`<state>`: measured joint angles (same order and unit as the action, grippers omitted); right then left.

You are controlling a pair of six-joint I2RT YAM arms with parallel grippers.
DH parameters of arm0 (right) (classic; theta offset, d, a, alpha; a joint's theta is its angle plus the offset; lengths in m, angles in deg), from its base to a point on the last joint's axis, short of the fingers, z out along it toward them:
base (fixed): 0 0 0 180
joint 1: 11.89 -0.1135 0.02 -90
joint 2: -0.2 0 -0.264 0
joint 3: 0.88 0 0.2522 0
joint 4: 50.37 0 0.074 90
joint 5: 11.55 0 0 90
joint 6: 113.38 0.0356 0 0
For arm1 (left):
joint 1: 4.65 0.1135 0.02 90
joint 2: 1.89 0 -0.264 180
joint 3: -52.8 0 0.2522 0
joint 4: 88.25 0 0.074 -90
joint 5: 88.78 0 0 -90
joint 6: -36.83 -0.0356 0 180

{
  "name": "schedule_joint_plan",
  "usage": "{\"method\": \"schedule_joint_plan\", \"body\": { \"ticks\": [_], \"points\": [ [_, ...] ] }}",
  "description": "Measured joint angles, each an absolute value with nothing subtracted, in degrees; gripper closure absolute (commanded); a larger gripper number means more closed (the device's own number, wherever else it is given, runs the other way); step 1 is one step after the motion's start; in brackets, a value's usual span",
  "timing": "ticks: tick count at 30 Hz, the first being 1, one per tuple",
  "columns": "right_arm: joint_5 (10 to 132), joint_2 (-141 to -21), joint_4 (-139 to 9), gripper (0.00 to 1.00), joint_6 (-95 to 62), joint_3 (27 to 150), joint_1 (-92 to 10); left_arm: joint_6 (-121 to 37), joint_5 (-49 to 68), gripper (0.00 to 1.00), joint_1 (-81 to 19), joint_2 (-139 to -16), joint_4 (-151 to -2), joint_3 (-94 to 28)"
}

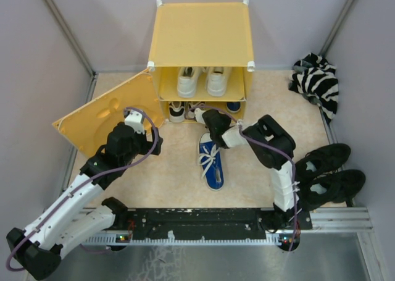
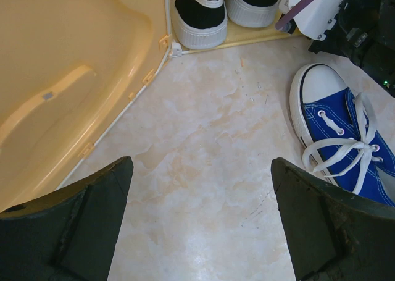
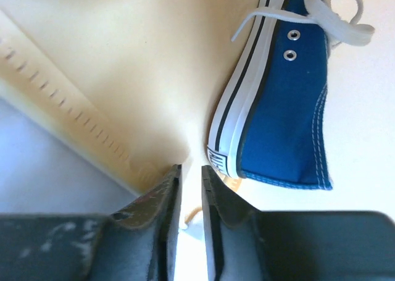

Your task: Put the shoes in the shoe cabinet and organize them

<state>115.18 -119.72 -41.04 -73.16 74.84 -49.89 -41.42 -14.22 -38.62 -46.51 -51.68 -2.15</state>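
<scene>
Enclosing marbled floor (image 1: 173,176) and blue sneaker (image 1: 211,163), lilac walls (image 1: 37,58)

The cabinet (image 1: 200,34), upper centre, is smooth, faintly glossy plastic. The blue shoe (image 2: 345,139), at right, is matt canvas with a smooth rubber toe cap and metal eyelets. The floor (image 2: 203,170) looks smooth.

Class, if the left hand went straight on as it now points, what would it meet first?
Probably the bare floor between the cabinet door and the blue shoe; the left hand seems tilted downward, though depth is unclear.
</scene>
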Motion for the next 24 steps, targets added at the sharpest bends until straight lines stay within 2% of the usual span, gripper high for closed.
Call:
{"method": "schedule_joint_plan", "body": {
  "ticks": [4, 8, 13, 18, 24],
  "points": [
    [114.5, -116.1, -47.2, 0.69, -68.4, 74.9, -51.5, -41.4, -14.2, 0.01, -38.6, -46.5, -51.7, -2.2],
    [113.1, -112.3, -52.9, 0.68, -63.6, 74.8, -53.9, -41.4, -14.2, 0.01, -38.6, -46.4, -51.7, -2.2],
    [111.1, -107.1, -61.3, 0.59, -55.9, 74.8, -56.5, -41.4, -14.2, 0.01, -38.6, -45.5, -51.7, -2.2],
    [110.2, -102.1, -71.9, 0.53, -44.8, 74.8, -57.5, -41.4, -14.2, 0.01, -38.5, -44.7, -51.7, -2.2],
    [105.1, -87.9, -85.1, 0.45, -28.9, 73.1, -58.1, -41.4, -13.2, 0.01, -38.5, -44.1, -51.7, -2.2]
  ]
}}
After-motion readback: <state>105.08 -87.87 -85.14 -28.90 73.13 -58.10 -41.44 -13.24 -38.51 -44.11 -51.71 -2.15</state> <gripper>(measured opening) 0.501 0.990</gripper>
